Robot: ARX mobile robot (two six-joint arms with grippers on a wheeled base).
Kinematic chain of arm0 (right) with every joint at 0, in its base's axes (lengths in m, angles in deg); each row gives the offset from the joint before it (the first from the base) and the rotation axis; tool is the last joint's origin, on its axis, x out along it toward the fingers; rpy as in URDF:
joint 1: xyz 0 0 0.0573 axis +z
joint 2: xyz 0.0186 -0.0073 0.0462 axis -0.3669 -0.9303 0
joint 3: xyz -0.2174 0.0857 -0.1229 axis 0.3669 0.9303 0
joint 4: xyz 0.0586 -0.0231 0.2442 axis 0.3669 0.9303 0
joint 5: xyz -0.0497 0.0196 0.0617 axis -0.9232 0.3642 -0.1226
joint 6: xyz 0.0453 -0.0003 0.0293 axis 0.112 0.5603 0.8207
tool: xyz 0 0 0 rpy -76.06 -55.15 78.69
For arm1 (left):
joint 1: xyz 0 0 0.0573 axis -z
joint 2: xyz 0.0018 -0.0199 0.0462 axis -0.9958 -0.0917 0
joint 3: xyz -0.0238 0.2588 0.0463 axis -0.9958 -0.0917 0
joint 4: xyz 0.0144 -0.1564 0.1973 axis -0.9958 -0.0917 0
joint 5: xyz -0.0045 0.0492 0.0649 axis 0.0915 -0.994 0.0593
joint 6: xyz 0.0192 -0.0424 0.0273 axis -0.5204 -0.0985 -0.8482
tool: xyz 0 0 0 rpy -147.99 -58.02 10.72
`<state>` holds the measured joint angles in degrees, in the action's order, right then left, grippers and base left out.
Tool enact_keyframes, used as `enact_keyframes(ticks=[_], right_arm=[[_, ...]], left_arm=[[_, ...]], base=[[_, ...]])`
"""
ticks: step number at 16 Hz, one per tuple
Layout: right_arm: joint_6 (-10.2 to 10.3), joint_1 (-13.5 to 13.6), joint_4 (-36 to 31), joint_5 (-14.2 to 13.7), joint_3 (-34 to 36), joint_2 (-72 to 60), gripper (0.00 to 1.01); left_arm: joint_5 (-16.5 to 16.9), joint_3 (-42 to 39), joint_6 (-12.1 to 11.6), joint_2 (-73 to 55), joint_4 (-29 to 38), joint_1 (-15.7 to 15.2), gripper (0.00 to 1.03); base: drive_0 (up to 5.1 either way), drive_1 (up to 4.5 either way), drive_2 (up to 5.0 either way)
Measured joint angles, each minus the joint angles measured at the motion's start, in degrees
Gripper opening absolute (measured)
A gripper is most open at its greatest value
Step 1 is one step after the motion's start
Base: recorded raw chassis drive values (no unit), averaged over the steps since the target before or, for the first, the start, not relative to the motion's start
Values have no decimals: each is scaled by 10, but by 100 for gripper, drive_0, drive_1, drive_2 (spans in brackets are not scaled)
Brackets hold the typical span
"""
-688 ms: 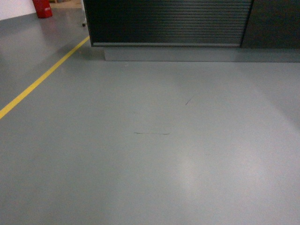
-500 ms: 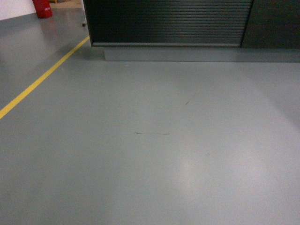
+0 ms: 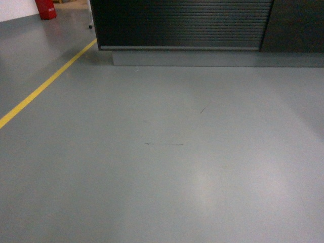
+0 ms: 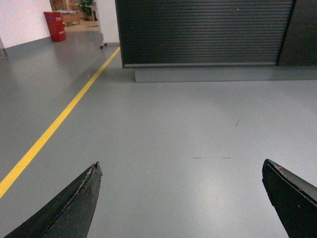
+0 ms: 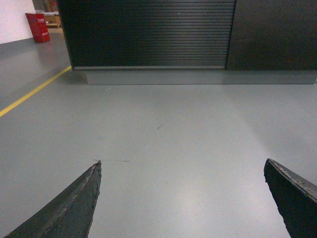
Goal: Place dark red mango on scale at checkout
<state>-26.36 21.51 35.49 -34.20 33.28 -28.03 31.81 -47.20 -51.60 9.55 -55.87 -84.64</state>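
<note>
Dark red mango: not in any view. Neither gripper carries it; nothing sits between either pair of fingers. White square scale: also out of sight, presumably on the counter top, which all three views cut off.

Checkout (image 3: 182, 24), long black counter w/ ribbed dark front panel and grey plinth (image 3: 202, 58): only the lower front shows, far ahead of both finger pairs, across a wide stretch of bare floor. Top surface not visible.

Left gripper (image 4: 183, 203): two black tapered fingers (image 4: 74, 208) spread wide apart, empty, pointing toward the counter. Grey floor seen between them, w/ a thin dark scuff mark (image 4: 211, 158) just beyond the tips.

Right gripper (image 5: 183, 203): same posture, black fingers (image 5: 69, 208) wide apart, nothing held. Second short scuff (image 5: 160, 126) further ahead of the tips.

Yellow painted floor line (image 4: 59, 121) runs diagonally, off to the left of the left fingers. Red bin-like object (image 4: 55, 26) far back left, past the counter's end.

Progress, as judged: essentially nothing done yet. Mango not picked, not located in frame; scale not reached. Robot faces the checkout from a distance. Left to do: find and grasp mango, close in on counter, set fruit on scale platform.
</note>
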Motion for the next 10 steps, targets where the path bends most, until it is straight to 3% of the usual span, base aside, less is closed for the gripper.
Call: enact_keyframes(ticks=[10], right_arm=[[0,0,0,0,0,0,98]], left_arm=[[0,0,0,0,0,0,98]], base=[[0,0,0]])
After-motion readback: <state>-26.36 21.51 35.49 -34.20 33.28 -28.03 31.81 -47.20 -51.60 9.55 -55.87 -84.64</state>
